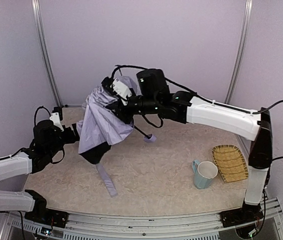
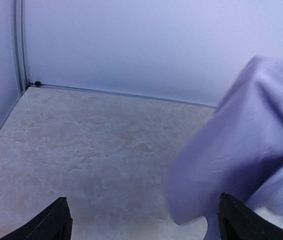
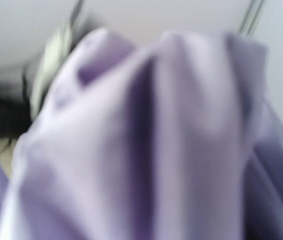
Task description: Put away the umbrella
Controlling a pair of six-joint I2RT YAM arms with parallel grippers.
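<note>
Above mottled beige table (image 1: 171,165), clamps right gripper (image 1: 112,104) onto hanging umbrella (image 1: 101,127) fabric. Holds left gripper (image 2: 141,200) wide open nearby, empty.

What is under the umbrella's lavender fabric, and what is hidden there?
Below the fabric of the umbrella its black lining hangs out, and a lavender strap trails down to the table. The table behind the drape is covered and cannot be seen.

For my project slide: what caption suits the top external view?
Right tool at the top of the lavender umbrella, open left tool beside it; mug and woven tray stand nearby.
</note>
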